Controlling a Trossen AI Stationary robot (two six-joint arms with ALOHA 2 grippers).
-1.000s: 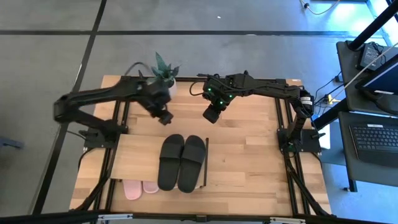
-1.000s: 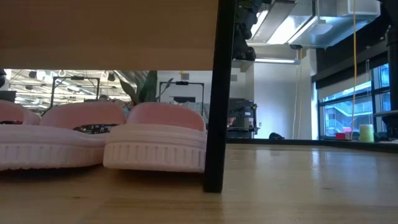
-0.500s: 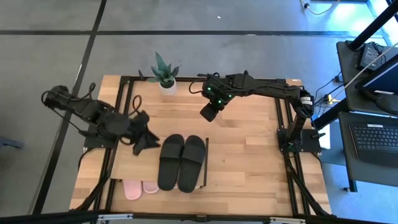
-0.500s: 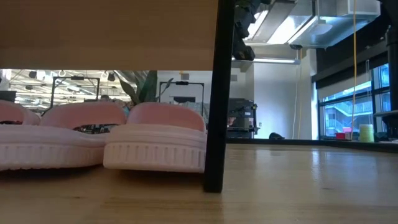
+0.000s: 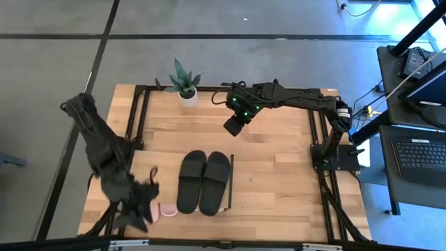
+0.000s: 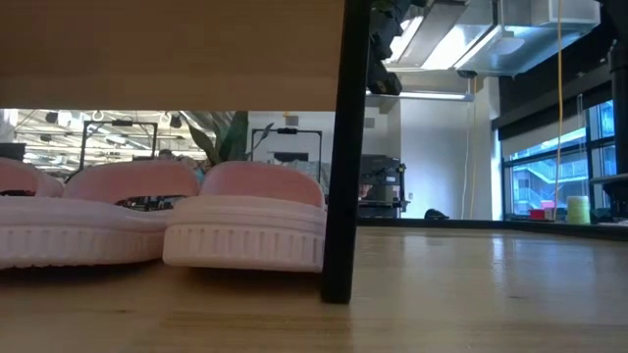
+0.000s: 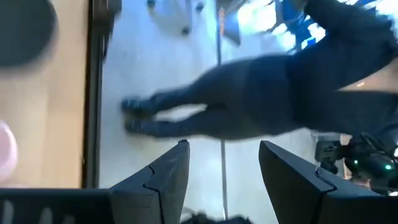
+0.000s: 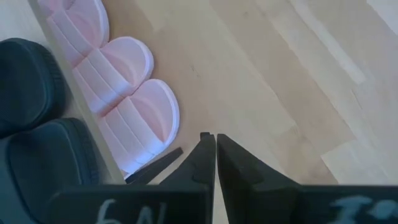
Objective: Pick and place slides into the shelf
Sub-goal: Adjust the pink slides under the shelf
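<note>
While black slides (image 5: 203,182) lie on shelf (image 5: 155,173) | left tool (image 5: 143,209) apart, beside | right tool (image 5: 233,126) together, well apart

Workshop room, grey floor, daylight at one side.
Grey concrete floor (image 5: 56,63) with dark seams; windows (image 6: 549,172) bright; ceiling light fixture (image 6: 461,34); desk with laptop (image 5: 418,157); potted plant (image 5: 185,80).

plant (image 5: 185,78): far table edge, white pot | laptop (image 5: 421,159): side desk | person (image 7: 249,106): on floor beyond table
</note>
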